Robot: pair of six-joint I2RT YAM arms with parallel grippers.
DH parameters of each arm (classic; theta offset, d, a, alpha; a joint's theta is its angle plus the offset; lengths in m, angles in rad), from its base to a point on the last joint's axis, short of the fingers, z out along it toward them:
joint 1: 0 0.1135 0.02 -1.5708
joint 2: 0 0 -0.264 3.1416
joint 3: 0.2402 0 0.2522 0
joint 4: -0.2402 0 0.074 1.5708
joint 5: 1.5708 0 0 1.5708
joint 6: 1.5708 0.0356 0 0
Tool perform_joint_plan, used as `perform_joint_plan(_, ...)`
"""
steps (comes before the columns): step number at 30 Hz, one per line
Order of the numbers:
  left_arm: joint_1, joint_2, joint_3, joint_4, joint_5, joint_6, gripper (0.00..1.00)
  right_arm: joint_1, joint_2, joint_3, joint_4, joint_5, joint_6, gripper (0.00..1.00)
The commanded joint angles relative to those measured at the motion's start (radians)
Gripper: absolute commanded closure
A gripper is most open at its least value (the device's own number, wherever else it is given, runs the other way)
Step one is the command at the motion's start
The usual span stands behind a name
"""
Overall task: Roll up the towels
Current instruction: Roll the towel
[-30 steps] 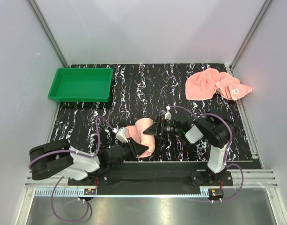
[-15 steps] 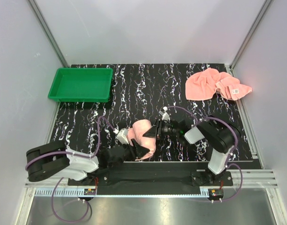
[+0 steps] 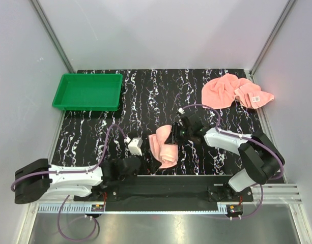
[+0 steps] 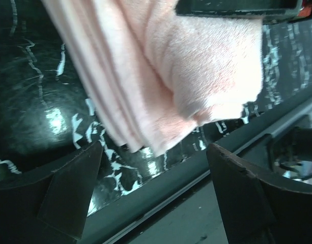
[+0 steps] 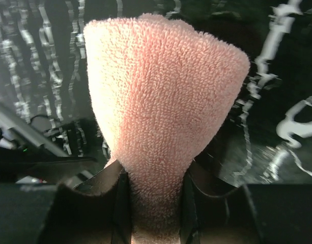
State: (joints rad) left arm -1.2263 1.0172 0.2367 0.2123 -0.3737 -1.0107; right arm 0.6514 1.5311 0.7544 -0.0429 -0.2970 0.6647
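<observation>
One salmon-pink towel (image 3: 164,148) lies folded into a thick bundle near the front of the black marbled mat. My right gripper (image 3: 172,135) is shut on its upper right end; in the right wrist view the terry cloth (image 5: 161,107) fans out from between the two fingers (image 5: 117,203). My left gripper (image 3: 144,162) sits just left of the bundle, open and holding nothing. Its wrist view shows the towel's layered edge (image 4: 145,91) beyond the spread fingertips (image 4: 82,178). The second towel (image 3: 232,92) lies crumpled at the back right, its white label (image 3: 256,99) showing.
A green tray (image 3: 64,99) stands at the back left corner of the mat. The mat's front edge and a metal rail (image 3: 166,190) run just below the bundle, close to the left gripper. Grey walls enclose the back and both sides.
My left gripper opened, let go of the towel and drew back to the left. My right gripper closed on the towel's far end, and the bundle shifted slightly right.
</observation>
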Motion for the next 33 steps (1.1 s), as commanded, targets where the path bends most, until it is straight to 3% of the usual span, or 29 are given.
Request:
perform_joint_plan(1, -0.041, -0.051, 0.094, -0.204, -0.134, 0.067, 0.1, 0.001, -0.032, 0.063, -0.29, 0.217, -0.062, 0.88)
perform_joint_plan(10, -0.251, 0.018, 0.305, -0.462, -0.424, 0.155, 0.06, 0.036, -0.029, 0.189, -0.558, 0.419, -0.004, 0.89)
perform_joint_plan(16, -0.367, 0.234, 0.466, -0.389, -0.599, 0.326, 0.01, 0.149, 0.078, 0.296, -0.698, 0.51, 0.058, 0.86)
perform_joint_plan(24, -0.386, 0.469, 0.55, -0.095, -0.599, 0.573, 0.01, 0.225, 0.152, 0.298, -0.701, 0.483, 0.088, 0.77)
perform_joint_plan(33, -0.317, 0.692, 0.625, -0.077, -0.524, 0.492, 0.01, 0.249, 0.136, 0.283, -0.677, 0.438, 0.115, 0.74)
